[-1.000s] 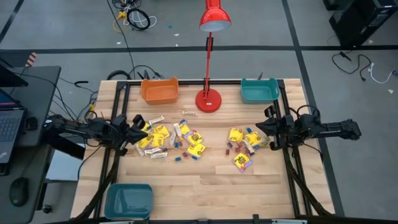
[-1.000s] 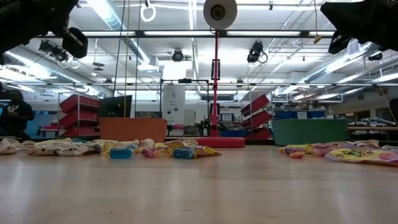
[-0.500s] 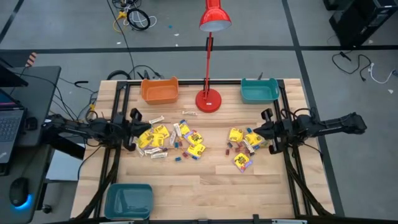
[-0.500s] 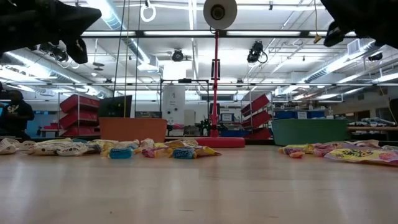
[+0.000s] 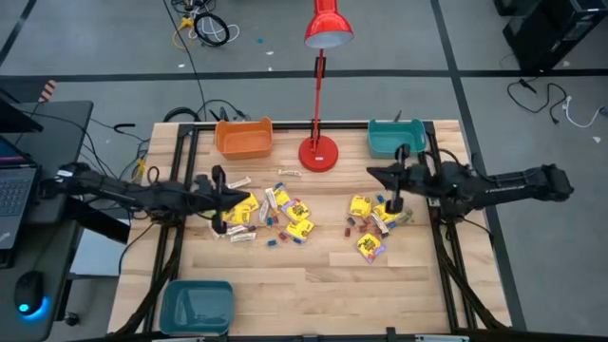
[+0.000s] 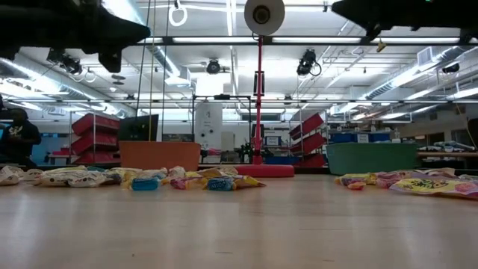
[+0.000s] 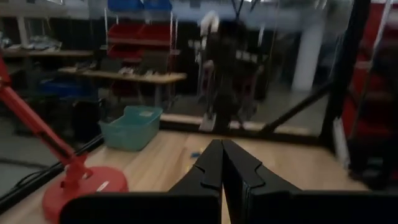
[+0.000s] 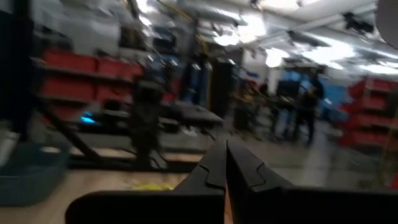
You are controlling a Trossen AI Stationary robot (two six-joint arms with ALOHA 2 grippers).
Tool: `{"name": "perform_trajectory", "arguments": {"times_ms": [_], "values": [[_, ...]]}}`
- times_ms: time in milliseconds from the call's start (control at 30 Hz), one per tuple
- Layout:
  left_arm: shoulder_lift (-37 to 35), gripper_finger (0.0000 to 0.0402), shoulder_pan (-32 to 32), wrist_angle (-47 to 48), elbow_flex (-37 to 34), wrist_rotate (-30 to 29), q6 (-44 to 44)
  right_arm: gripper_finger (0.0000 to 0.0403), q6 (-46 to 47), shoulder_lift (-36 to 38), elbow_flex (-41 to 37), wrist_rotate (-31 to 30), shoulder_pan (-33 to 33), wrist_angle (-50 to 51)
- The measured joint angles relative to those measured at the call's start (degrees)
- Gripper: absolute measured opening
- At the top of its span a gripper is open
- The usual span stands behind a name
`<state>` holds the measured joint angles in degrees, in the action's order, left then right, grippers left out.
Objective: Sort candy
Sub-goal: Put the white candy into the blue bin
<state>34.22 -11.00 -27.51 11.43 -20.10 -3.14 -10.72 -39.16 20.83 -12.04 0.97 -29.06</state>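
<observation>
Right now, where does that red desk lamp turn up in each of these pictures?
High view: the red lamp stands at the table's far edge, between the orange bin and a teal bin.
Low view: lamp at centre, pole rising to the shade at the top.
Left wrist view: lamp base and slanting arm, beside the teal bin.
Right wrist view: part of the shade, at the top right corner.
Shared landmark: that teal bin.
</observation>
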Motion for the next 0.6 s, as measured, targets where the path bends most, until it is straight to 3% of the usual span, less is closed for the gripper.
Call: {"name": "perform_trajectory", "arguments": {"times_ms": [200,467,600], "values": [[5.83,0.0004,0.06,21.72,10.03,-9.17,-4.06,0.0,-0.3,-6.9,7.97,-0.11,3.98,8.18],[10.29,0.0004,0.3,45.2,19.89,-10.69,-8.92,0.0,-3.19,-12.77,13.22,-0.11,9.14,13.46],[11.77,0.0004,3.18,57.49,23.05,-12.2,-16.78,0.0,-3.39,-14.24,13.58,-0.08,11.57,13.41]]}}
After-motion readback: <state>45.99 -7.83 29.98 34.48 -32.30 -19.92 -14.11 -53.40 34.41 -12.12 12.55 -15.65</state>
